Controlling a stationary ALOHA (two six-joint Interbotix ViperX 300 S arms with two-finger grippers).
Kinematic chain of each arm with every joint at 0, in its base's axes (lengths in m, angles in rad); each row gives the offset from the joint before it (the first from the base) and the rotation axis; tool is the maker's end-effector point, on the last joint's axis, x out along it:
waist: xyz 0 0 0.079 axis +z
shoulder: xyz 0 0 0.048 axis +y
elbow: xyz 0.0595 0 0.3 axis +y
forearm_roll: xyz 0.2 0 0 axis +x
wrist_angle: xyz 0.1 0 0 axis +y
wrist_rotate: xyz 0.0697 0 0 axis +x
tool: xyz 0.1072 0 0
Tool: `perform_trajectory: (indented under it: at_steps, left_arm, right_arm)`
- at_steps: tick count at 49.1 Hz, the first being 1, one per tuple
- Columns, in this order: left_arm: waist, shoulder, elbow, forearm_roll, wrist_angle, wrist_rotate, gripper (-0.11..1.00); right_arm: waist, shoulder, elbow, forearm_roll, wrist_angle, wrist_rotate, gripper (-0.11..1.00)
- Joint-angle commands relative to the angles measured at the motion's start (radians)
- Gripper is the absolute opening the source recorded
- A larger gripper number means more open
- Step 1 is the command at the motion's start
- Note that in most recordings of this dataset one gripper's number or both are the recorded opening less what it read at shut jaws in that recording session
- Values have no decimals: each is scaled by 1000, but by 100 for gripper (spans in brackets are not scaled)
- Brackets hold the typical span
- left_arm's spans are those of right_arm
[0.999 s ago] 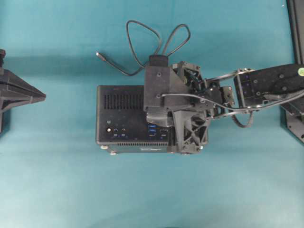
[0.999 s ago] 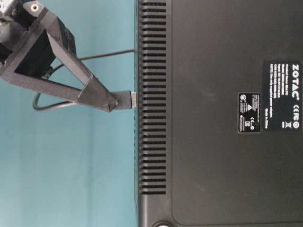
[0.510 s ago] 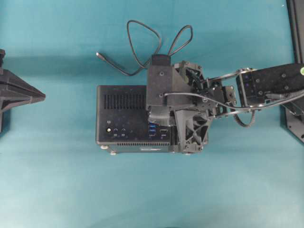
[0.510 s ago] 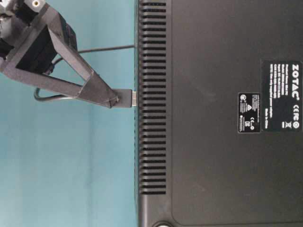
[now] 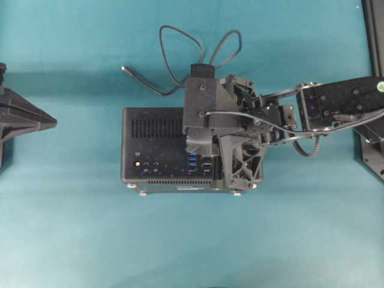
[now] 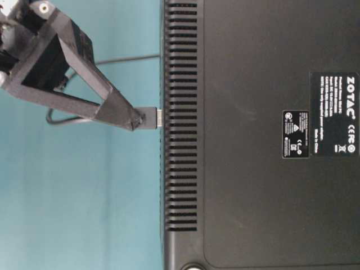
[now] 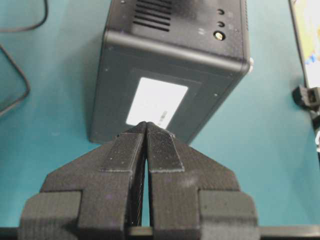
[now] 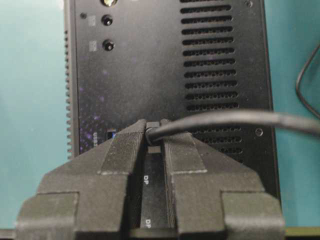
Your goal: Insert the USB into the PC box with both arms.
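The PC box (image 5: pixel 153 141) lies in the middle of the teal table with its port face up. My right gripper (image 6: pixel 136 119) is shut on the USB plug (image 6: pixel 148 118), whose silver tip (image 6: pixel 160 117) touches the box's port face (image 6: pixel 169 169). From the right wrist, the plug (image 8: pixel 153 131) sits between the fingertips right over the box (image 8: pixel 145 65), and its cable (image 8: pixel 240 119) leads off right. The rest of the USB cable (image 5: pixel 180 51) loops behind the box. My left gripper (image 5: pixel 54 122) is shut and empty, well left of the box (image 7: pixel 165 60).
The cable's small free connector (image 5: pixel 125 69) lies on the table behind the box's left corner. A black arm base (image 5: pixel 372 150) stands at the right edge. Bare teal table (image 5: pixel 180 240) lies in front of the box.
The right gripper has shifted slightly with the plug, and the cable loops behind it have moved a little. The silver tip stays at the box's face. The left arm has not moved.
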Motion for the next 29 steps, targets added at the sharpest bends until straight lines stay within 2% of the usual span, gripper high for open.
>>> perform_trajectory:
  at_steps: [1, 12, 29]
  left_arm:
    - [-2, 2, -11, 2, -3, -2, 0]
    - [-2, -2, -8, 2, -3, -2, 0]
    - [-2, -3, -5, 2, -3, -2, 0]
  right_arm:
    - [9, -3, -3, 9, 6, -9, 9]
    - [52, -3, -5, 69, 2, -9, 9]
    - [8, -3, -5, 57, -6, -15, 12]
